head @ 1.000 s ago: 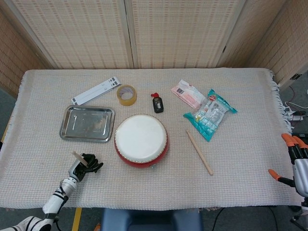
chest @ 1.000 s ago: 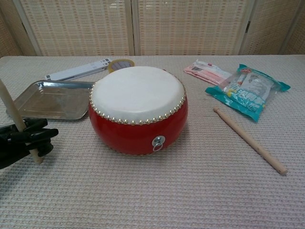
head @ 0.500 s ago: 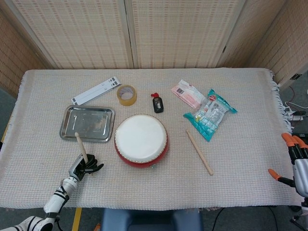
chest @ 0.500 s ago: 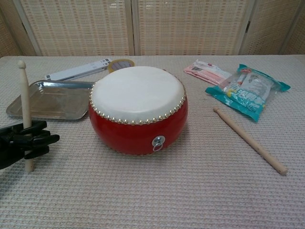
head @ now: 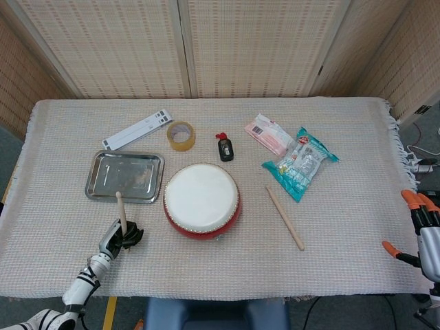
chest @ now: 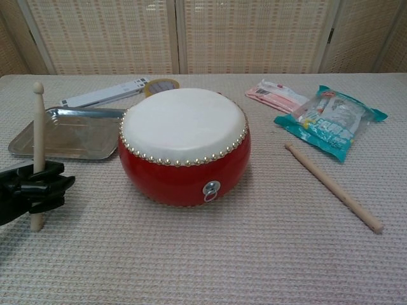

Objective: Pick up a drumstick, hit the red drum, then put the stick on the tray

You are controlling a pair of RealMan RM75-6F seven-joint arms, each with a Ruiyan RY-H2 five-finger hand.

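Drumstick (chest: pixel 38 136) upright in left hand (chest: pixel 35 190), tip up.

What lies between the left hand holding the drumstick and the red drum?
Nothing: only bare woven cloth separates the left hand, gripping its upright drumstick, from the red drum. The chest view shows it best; the tray sits farther back.

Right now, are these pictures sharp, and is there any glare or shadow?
Head view: sharp, evenly lit, the metal tray reflecting dull patches. Chest view: crisp on the red drum, with a soft shadow beneath it; the dark left hand shows little detail.
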